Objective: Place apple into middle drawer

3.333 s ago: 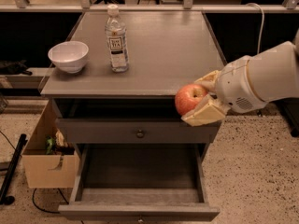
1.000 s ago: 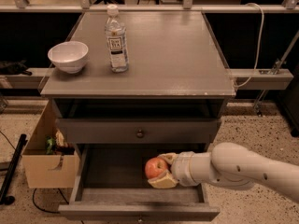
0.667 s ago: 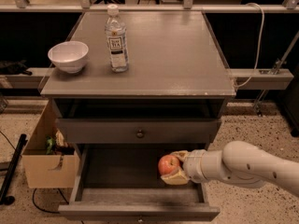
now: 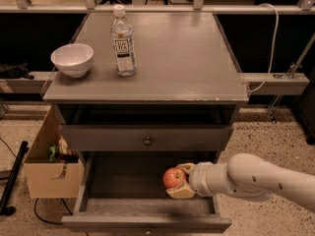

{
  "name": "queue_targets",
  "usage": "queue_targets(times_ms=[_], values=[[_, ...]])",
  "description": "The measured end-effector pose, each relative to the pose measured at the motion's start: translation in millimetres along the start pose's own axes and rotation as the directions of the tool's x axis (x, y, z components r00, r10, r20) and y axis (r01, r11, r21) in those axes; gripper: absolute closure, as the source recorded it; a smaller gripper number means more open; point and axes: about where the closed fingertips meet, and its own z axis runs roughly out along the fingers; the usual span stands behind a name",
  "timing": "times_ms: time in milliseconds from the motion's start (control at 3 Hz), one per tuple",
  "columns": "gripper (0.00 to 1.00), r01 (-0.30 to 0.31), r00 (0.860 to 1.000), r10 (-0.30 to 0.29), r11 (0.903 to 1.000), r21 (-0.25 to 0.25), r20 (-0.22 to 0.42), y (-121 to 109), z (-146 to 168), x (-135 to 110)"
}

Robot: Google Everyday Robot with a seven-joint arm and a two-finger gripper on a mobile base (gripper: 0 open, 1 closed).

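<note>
The red-orange apple is held between the pale fingers of my gripper, which reaches in from the right on a white arm. The gripper is shut on the apple. It holds the apple inside the pulled-out middle drawer, low over the right part of the drawer's bare floor. I cannot tell whether the apple touches the floor.
The grey drawer front with a round knob sits just above the open drawer. On the cabinet top stand a white bowl and a water bottle. A cardboard box stands on the floor at the left.
The gripper carried the apple down from beside the cabinet top into the open drawer. Over the last second it shifted slightly right inside the drawer.
</note>
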Motion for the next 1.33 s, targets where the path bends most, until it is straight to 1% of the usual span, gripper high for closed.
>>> queue_targets(times_ms=[333,667,1000,1333], values=[[1.00,-0.006,1.000,0.005,0.9994,-0.034,-0.010,6,32,22],[1.00,-0.026,1.000,0.027,0.9967,-0.077,0.001,1,75,39],[1.00,-0.034,0.999,0.036,0.9949,-0.095,0.022,-10,102,41],[1.00,-0.047,0.999,0.049,0.9946,-0.092,0.017,-19,132,55]])
